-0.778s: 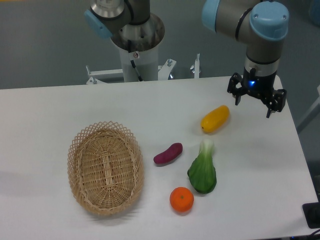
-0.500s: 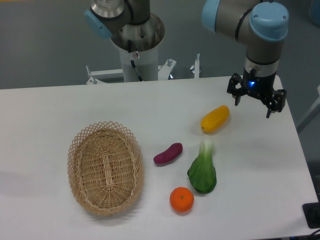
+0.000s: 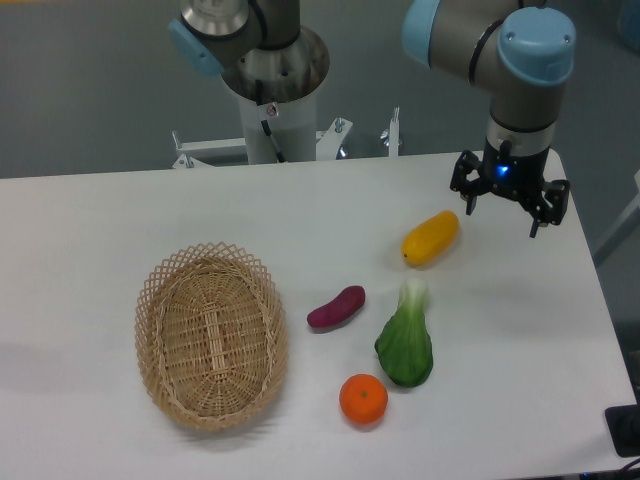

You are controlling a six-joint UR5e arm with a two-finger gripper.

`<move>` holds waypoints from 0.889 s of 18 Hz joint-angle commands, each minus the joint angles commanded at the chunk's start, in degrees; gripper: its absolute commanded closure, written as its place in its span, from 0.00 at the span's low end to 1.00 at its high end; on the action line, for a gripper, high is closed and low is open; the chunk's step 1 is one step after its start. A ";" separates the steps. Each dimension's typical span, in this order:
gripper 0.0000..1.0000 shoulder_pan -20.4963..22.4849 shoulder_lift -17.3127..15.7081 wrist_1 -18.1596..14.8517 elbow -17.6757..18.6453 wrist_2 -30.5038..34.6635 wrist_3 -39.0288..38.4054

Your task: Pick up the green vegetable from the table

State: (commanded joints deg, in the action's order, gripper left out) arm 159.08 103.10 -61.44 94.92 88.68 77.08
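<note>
The green vegetable (image 3: 405, 339) lies on the white table (image 3: 100, 215) right of centre, its dark leafy end toward the front and its pale stem pointing back. My gripper (image 3: 505, 214) hangs open above the table's far right part, well behind and to the right of the vegetable. Nothing is between its fingers.
A yellow oblong vegetable (image 3: 430, 237) lies just left of the gripper. A purple eggplant-like piece (image 3: 336, 307) and an orange (image 3: 363, 399) sit close to the green vegetable. A wicker basket (image 3: 211, 335) stands at the left. The arm's base column (image 3: 275, 85) rises behind the table.
The gripper has shifted very slightly to the left; the objects on the table have not moved.
</note>
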 joint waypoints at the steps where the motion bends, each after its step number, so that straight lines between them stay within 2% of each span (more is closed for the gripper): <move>1: 0.00 -0.09 0.26 0.00 0.00 -0.09 -0.61; 6: 0.00 -2.98 1.67 0.00 0.09 -0.97 -7.20; 10: 0.00 -4.21 2.28 0.44 2.63 -0.88 -10.19; 12: 0.00 -5.18 2.90 2.19 3.51 -0.79 -11.33; 16: 0.00 -7.20 4.65 8.25 6.32 -0.27 -11.69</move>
State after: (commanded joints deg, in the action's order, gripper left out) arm 151.88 107.75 -53.19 101.25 88.42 65.39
